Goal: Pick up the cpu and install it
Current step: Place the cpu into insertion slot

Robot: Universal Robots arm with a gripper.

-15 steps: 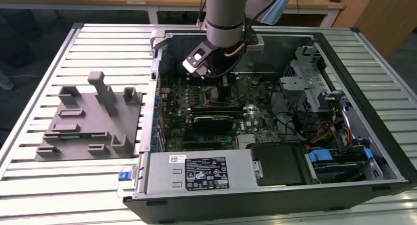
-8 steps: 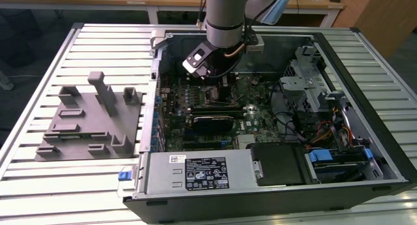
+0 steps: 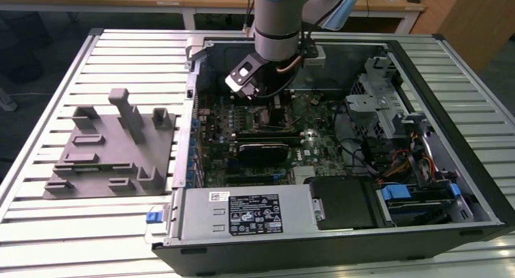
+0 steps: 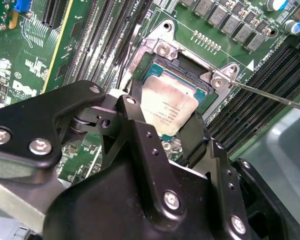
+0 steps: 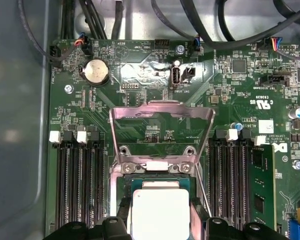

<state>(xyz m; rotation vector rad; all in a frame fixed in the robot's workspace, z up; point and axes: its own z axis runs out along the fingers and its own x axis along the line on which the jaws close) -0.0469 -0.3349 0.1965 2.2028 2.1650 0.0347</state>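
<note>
The cpu (image 4: 169, 104) is a pale silvery square chip held between my gripper's (image 4: 165, 117) two black fingers (image 4: 131, 114). It hangs slightly tilted right over the open socket (image 4: 162, 47) on the green motherboard (image 4: 30, 55). In the first wrist view the cpu (image 5: 160, 212) sits just over the socket frame (image 5: 155, 167), with the metal load plate (image 5: 160, 120) flipped up and open beyond it. In the exterior view my gripper (image 3: 262, 103) reaches down into the open computer case (image 3: 450, 187) over the motherboard (image 3: 314, 139).
A grey plastic tray with upright posts (image 3: 113, 145) lies on the slatted table at the exterior view's left. A power supply (image 3: 241, 214), drive cage (image 3: 386, 109) and cables crowd the case. Memory slots (image 5: 80, 185), a memory stick (image 5: 260, 175) and the thin socket lever (image 4: 270, 95) flank the socket.
</note>
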